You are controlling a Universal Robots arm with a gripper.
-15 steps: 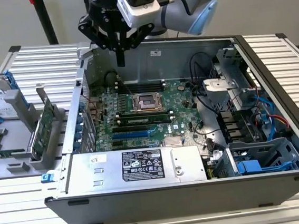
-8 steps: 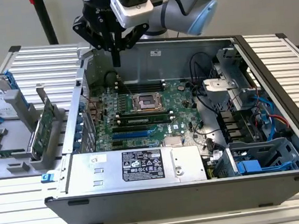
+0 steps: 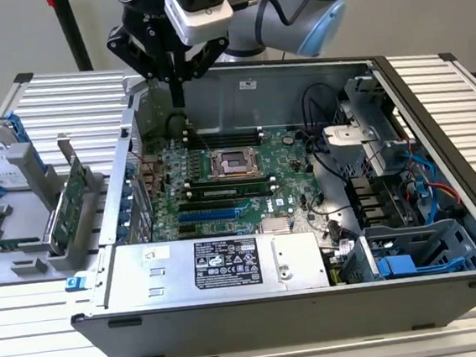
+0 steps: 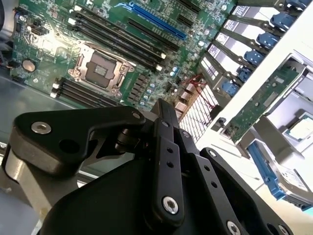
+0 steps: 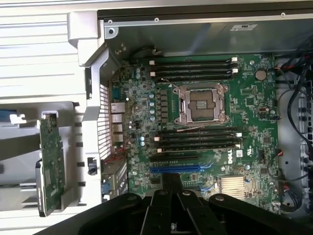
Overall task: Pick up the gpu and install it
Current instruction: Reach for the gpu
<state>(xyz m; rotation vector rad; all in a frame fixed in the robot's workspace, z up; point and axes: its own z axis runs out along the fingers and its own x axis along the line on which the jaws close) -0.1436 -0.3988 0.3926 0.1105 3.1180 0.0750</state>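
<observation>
Ribbed metal table (image 3: 431, 84): black gripper (image 3: 178, 100), closed, empty, over open grey computer case (image 3: 319, 318); thin green gpu (image 3: 70, 207) ungrasped, so taking it needs parted jaws.

Plain pale wall (image 3: 5, 32) seen behind. Ribbed aluminium table (image 3: 444, 83) evenly lit. Dark pole (image 3: 71, 34) stood at exterior view's left.

The scene is lit brightly and evenly from overhead, pale glare being thrown off the ribbed bench (image 3: 445, 91), while the inside of the case (image 3: 297, 88) is left in softer shade and the black tool (image 5: 171, 182) is rendered nearly as a silhouette in both wrist views.
</observation>
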